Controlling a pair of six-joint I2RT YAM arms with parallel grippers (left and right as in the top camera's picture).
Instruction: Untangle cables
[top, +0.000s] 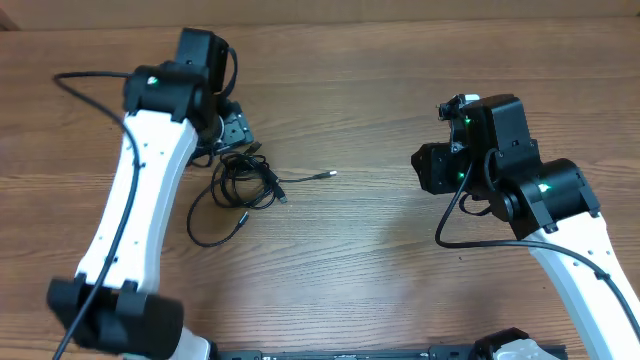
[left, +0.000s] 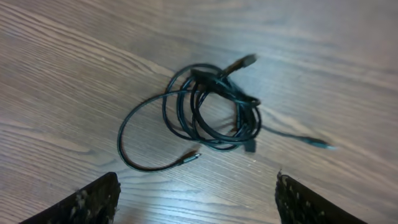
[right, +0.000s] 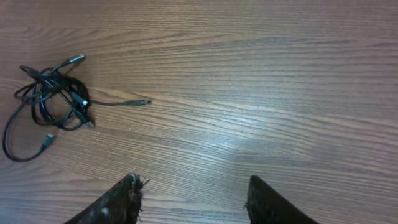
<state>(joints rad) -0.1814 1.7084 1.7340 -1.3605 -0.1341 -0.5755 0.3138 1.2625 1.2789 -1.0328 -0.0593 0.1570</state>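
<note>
In the upper left of the overhead view, the left gripper (top: 243, 140) hangs just above the top edge of the cables (top: 245, 185). Its wrist view shows the two fingers spread wide at the bottom corners of the frame, with the cables beyond them in the centre.

The cables lie on the wooden table (top: 380, 250), left of centre in the overhead view. They are thin black cords wound into a tight knot of overlapping loops. One wide loop (top: 205, 225) sags toward the lower left and ends in a small plug (top: 240, 215). A single straight tail (top: 305, 178) runs out to the right and ends in another plug (top: 328, 174).

At the right of the overhead view, the right gripper (top: 435, 168) sits well apart from the cables. In its wrist view its fingers are parted and empty, and the cables are in the far left of the frame.

The main risk is a grasp on the dense middle. That would probably pinch several strands at once, so the whole knot would lift or drag as one lump. Pulling the straight tail with nothing holding the rest down could cinch the loops tighter. The cords are thin and lie flat on the wood, so the fingers may close over a strand and miss it.
</note>
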